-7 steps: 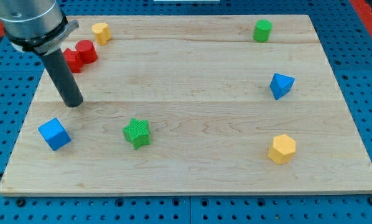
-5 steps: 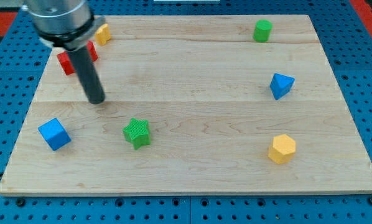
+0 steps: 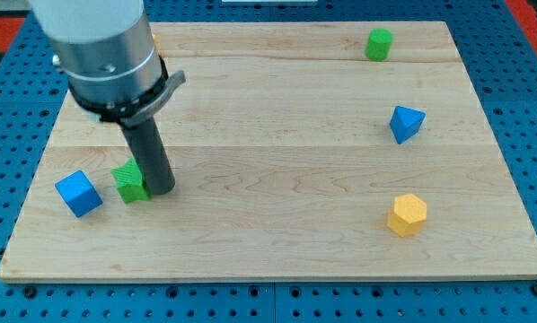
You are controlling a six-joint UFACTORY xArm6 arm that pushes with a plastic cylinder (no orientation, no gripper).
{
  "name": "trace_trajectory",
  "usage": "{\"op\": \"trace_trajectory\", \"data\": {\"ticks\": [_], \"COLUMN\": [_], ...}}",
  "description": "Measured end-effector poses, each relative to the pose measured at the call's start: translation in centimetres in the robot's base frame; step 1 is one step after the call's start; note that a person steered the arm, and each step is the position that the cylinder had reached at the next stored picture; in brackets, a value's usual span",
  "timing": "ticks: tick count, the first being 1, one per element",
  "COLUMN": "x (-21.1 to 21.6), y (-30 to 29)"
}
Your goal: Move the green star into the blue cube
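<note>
The green star [image 3: 130, 183] lies on the wooden board [image 3: 277, 152] at the lower left, partly hidden by my rod. My tip [image 3: 161, 189] touches the star's right side. The blue cube [image 3: 78, 194] sits just to the star's left, with a small gap between them.
A green cylinder [image 3: 379, 43] stands at the view's top right. A blue pyramid-like block [image 3: 406, 123] is at the right. A yellow hexagonal block [image 3: 407, 214] is at the lower right. The arm's body hides the board's top left corner.
My tip has swung from the upper left round to the star's right side. The green star has slid left towards the blue cube. The red and yellow blocks at top left are now hidden.
</note>
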State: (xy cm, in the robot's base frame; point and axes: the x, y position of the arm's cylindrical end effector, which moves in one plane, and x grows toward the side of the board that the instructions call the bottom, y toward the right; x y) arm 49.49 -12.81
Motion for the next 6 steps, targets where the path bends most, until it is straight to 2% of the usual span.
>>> {"op": "trace_trajectory", "data": {"ticks": [1, 2, 3, 4, 6], "x": [-1.7, 1.2, 0.6, 0.6, -1.5], "y": [0.3, -3.5, -2.5, 6.9, 19.6]}}
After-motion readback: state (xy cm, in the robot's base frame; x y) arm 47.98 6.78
